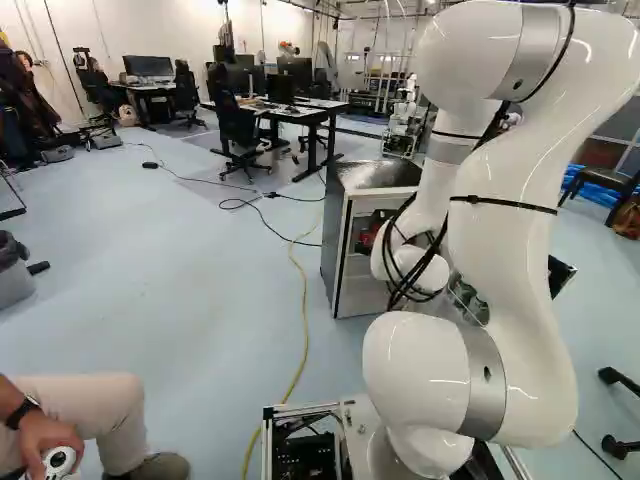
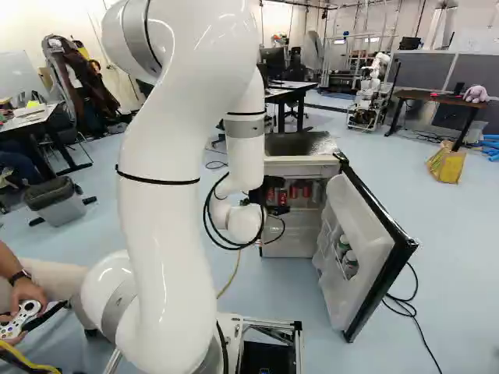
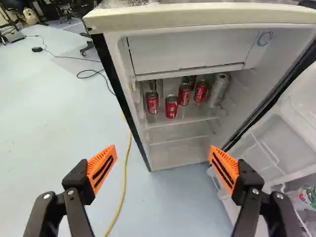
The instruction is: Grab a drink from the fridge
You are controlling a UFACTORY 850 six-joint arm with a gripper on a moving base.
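Pale floor (image 3: pixel 49 123) is surrounding the fridge (image 3: pixel 197 15); its door (image 2: pixel 362 241) is standing open. Red cans (image 3: pixel 171 106) are standing on the shelf (image 3: pixel 185 119). The gripper (image 3: pixel 163 160) is holding its fingers apart, empty; grasping and removal are remaining.

A yellow cable (image 1: pixel 304 330) crosses the floor (image 1: pixel 180 250); a black cable (image 1: pixel 240 203) loops near the desk (image 1: pixel 325 106) and office chair (image 1: pixel 237 125). Farther left in the left base view, a monitor (image 1: pixel 148 66) stands upright. At the left of the right base view — a bin (image 2: pixel 57 204). Toward its right, another robot (image 2: pixel 370 93), then a brown table (image 2: pixel 433 97) with a plush toy (image 2: pixel 475 93) — and a yellow bag (image 2: pixel 446 164) on the floor nearby.
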